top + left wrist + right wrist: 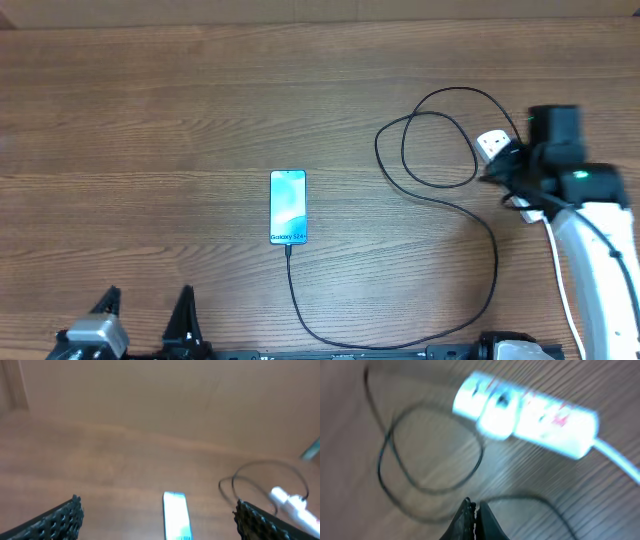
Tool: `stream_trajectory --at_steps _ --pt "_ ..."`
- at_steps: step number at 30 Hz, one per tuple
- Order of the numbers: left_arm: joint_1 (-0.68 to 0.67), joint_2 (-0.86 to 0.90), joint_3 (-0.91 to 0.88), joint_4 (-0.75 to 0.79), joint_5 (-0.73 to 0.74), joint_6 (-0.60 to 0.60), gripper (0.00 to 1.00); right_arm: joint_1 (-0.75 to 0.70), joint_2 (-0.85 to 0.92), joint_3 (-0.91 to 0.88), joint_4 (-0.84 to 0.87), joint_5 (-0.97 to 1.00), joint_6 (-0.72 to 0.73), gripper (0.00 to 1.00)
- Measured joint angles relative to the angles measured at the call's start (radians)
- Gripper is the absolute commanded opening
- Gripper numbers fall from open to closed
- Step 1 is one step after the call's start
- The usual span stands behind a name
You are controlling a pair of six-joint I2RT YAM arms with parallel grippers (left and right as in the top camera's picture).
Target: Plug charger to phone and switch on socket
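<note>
The phone [288,207] lies flat at the table's middle, screen lit; it also shows in the left wrist view [176,515]. The black charger cable [440,195] runs from the phone's near end, loops right and coils beside the white socket strip [494,147]. In the right wrist view the socket [525,414] is blurred, with a white adapter in it and red switches, and the charger cable loop [431,455] lies beside it. My right gripper [474,508] is shut and empty, above the table near the socket. My left gripper [157,520] is open and empty at the near left edge.
The socket's white cord [562,280] runs down along my right arm [600,250]. My left arm's fingers [145,320] sit at the table's front left. The wooden table's far edge [320,22] runs along the top.
</note>
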Motion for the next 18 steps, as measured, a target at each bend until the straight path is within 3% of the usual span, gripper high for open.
stream_trajectory --at_steps 5,9,18 --pt "0.000 0.000 0.000 -0.198 0.001 -0.004 1.00 -0.168 0.098 0.126 -0.064 -0.032 -0.026 0.04" --pt "0.000 -0.001 0.000 -0.216 0.005 -0.016 1.00 -0.243 0.236 0.247 -0.127 -0.071 -0.071 0.04" --pt "0.000 -0.009 0.000 -0.219 0.009 -0.023 1.00 -0.269 0.567 0.430 -0.214 -0.102 -0.140 0.04"
